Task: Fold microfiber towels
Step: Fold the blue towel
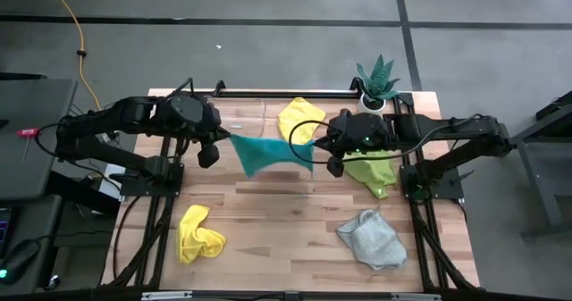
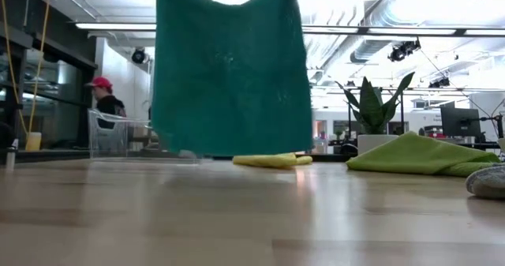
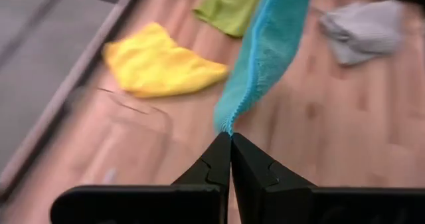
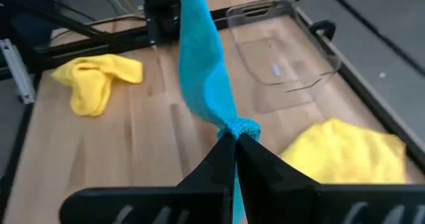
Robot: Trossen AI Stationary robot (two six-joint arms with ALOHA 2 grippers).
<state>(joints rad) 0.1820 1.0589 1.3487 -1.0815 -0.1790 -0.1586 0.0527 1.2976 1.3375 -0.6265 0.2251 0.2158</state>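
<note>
A teal-blue microfiber towel hangs spread between my two grippers above the middle of the table. In the low view it is a flat sheet whose lower edge is clear of the wood. My left gripper is shut on one top corner and my right gripper on the other. Lying on the table are a yellow towel at the far side, a crumpled yellow towel near left, a lime green towel under the right arm, and a grey towel near right. My left gripper pinches the towel's top corner between its two fingertips, coming slanting down from the table's left. The cloth runs away from the tips toward the other gripper. My right gripper pinches the opposite top corner, bunched into a small wad, between its fingertips, slanting down from the table's right. The towel hangs below both holds, off the table.
A clear plastic tray sits at the far left of the table. A potted plant stands at the far right corner. Bare wood lies under the hanging towel and along the near middle. A person shows beyond the table.
</note>
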